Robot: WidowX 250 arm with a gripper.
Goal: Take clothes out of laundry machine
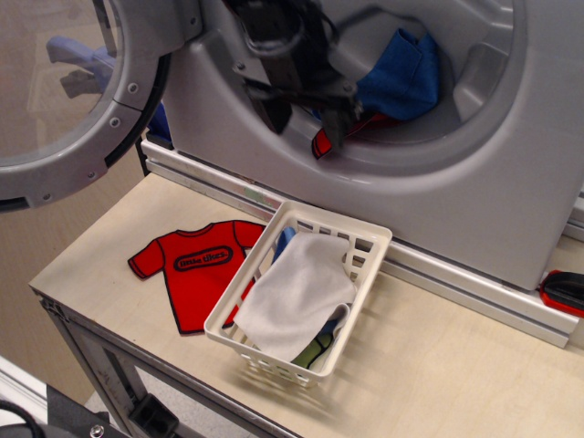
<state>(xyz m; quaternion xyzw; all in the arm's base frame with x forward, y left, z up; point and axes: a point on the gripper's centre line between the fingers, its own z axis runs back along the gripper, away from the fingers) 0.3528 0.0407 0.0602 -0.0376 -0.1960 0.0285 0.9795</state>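
The grey laundry machine [474, 196] fills the back of the view, its round door [82, 100] swung open at the left. In the drum lie the clothes: a bright blue cloth [401, 78] and under it a small red garment with black edging [351, 135]. My black gripper [306, 123] hangs open at the drum mouth, just left of the clothes. One finger [336, 123] is in front of the red garment's left end; I cannot tell if it touches. The gripper holds nothing.
A white slotted basket [365, 239] stands on the wooden table below the drum, holding a white cloth [297, 297]. A flat red T-shirt with a black oval logo [196, 265] lies left of it. A red and black object [564, 290] sits at the right edge.
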